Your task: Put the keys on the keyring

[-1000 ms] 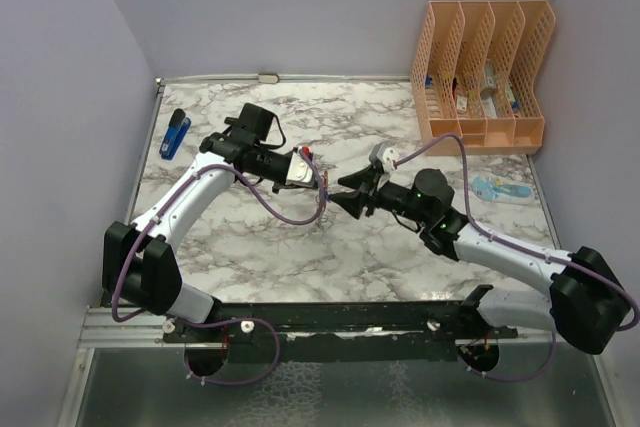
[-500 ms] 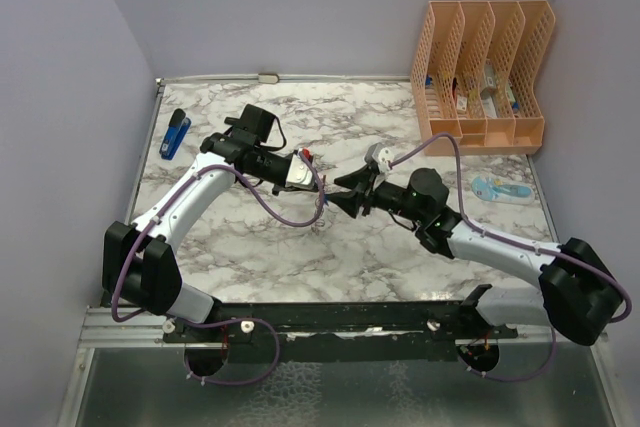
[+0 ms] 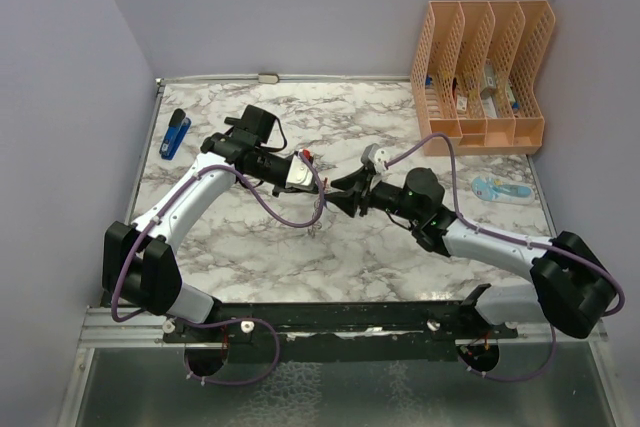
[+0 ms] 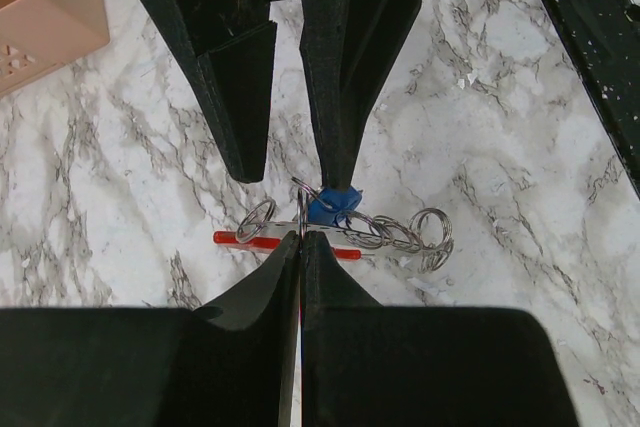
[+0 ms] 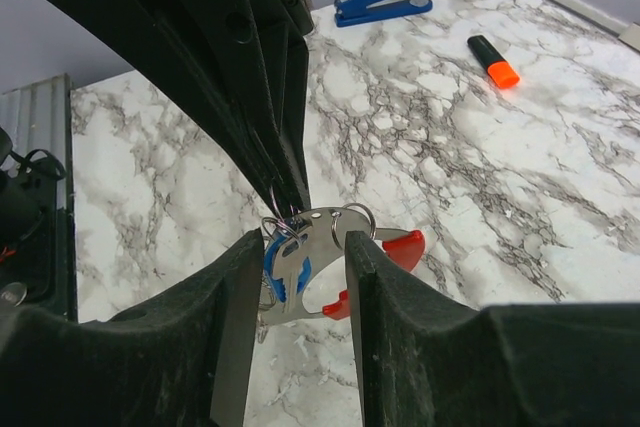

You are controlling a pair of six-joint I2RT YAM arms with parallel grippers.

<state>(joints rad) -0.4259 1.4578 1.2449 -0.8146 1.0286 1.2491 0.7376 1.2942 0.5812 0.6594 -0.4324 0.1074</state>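
Keyring (image 5: 322, 242) partly behind right jaws

White links (image 3: 190, 197), black joints (image 3: 140, 267), purple cables (image 3: 285, 217); left hand (image 4: 300, 239), right hand (image 5: 303, 247) seemingly matte-black wedges.

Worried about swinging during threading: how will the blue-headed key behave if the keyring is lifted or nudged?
The blue-headed key probably dangles and swings; it sits among loose wire rings. It looks small and thin, so likely light. The keyring, pinched in the left tool, seems rigid.
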